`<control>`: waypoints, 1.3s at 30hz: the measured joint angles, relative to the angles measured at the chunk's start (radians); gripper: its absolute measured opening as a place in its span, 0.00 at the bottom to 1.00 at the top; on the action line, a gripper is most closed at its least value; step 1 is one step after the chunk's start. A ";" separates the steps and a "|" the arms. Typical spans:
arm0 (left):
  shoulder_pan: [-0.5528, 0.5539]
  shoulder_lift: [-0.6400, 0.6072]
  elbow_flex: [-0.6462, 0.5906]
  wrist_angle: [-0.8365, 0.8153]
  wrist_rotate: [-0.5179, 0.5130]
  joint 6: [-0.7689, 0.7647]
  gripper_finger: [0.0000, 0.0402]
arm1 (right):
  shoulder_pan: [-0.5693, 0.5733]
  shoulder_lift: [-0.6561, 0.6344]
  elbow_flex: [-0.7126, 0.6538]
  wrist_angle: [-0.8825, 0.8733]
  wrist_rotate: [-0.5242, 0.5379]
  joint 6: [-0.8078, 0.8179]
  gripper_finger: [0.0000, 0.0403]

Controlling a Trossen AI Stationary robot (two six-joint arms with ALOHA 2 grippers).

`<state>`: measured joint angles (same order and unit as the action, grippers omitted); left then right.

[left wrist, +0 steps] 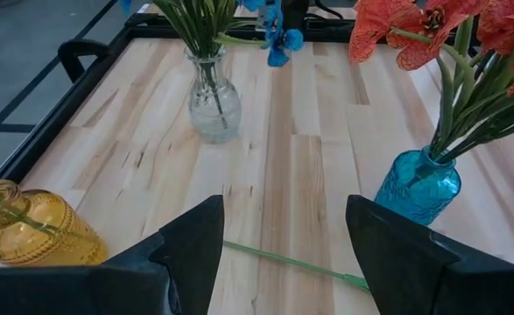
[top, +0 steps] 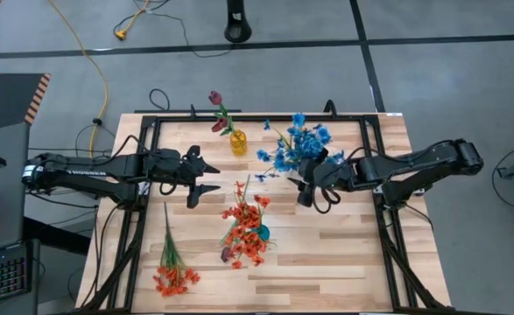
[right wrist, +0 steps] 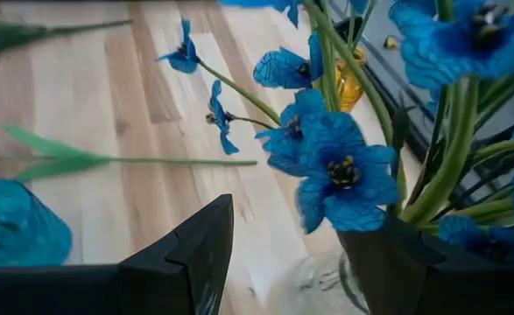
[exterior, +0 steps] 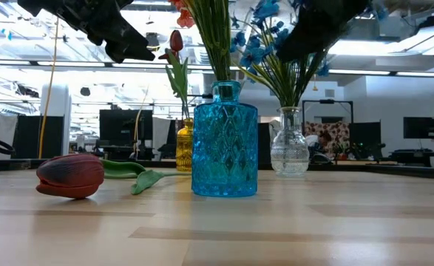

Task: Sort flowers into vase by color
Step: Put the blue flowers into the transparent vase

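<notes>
Left gripper [top: 208,176] and right gripper [top: 302,191] hover agape, empty. Blue flowers [top: 299,144] occupy clear glass vase [exterior: 289,144]; orange-red flowers [top: 246,223] occupy blue glass vase [exterior: 225,144]. Outstanding: loose orange spray [top: 173,267] and maroon bud [exterior: 70,176] on wooden table [top: 327,254].

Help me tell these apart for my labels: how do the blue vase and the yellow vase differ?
The blue vase is turquoise faceted glass and shows larger in the low view; the yellow vase is amber and stands behind it. The blue vase holds orange-red flowers, the yellow vase a single maroon tulip. In the high view the yellow vase sits nearer the far edge, the blue vase near the middle. Both stand upright.
</notes>
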<state>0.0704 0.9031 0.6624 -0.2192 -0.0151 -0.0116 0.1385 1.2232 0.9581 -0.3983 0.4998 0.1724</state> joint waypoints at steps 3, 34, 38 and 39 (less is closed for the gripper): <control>0.000 0.000 0.000 0.001 0.000 0.000 0.57 | -0.011 0.000 0.000 0.026 -0.002 0.027 0.58; -0.016 0.516 0.000 0.628 -0.053 0.166 0.57 | -0.023 -0.001 0.000 0.108 -0.002 0.030 0.58; 0.011 0.596 0.000 0.746 -0.048 0.164 0.57 | -0.023 -0.001 0.000 0.108 -0.002 0.030 0.58; 0.016 0.619 0.000 0.784 -0.045 0.164 0.57 | -0.023 -0.001 0.000 0.108 -0.002 0.030 0.58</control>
<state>0.0868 1.5220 0.6628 0.5644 -0.0600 0.1522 0.1150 1.2221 0.9581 -0.2901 0.4976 0.2028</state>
